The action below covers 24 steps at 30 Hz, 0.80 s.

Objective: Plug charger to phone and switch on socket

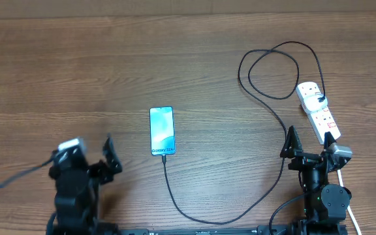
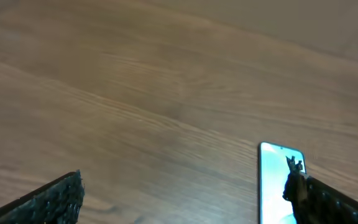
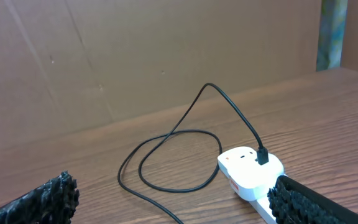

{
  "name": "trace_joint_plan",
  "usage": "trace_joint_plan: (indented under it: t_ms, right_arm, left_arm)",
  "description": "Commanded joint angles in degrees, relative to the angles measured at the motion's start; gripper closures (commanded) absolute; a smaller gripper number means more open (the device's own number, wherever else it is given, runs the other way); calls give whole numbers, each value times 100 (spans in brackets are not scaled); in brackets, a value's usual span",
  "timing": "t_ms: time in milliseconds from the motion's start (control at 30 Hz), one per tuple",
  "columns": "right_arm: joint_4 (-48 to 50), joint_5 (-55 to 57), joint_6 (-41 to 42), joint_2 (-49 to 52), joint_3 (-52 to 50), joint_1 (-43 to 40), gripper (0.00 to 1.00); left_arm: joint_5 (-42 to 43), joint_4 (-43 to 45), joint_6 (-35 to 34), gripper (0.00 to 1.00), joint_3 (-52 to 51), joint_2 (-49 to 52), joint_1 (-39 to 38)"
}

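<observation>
The phone (image 1: 162,130) lies flat mid-table with its light blue screen up; the left wrist view has it low on the right (image 2: 275,186). The charger (image 1: 194,217), a thin black cable, meets the phone's near edge, sweeps right and loops (image 3: 173,155) to a white plug on the far end of the socket (image 1: 318,109). That white socket (image 3: 248,177) lies at the right. My left gripper (image 1: 111,156) is open left of the phone, holding nothing (image 2: 182,199). My right gripper (image 1: 311,142) is open at the socket's near end, also holding nothing (image 3: 176,202).
A brown wall (image 3: 135,56) rises behind the wooden table (image 1: 57,78). The socket's white lead (image 1: 350,209) runs off the near right beside my right arm. Thick black robot cables (image 1: 5,189) trail at the near left.
</observation>
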Motion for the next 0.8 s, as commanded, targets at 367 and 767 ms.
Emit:
trace_joint_plan:
  t_ms: [367, 767]
  right_arm:
    - [11, -48, -28, -66, -61, -26, 0]
    - [11, -48, -26, -66, -61, -26, 0]
  left_arm:
    - [1480, 2151, -74, 1, -1587, -1484, 841]
    - [1711, 4430, 951, 0, -2975, -1700, 710]
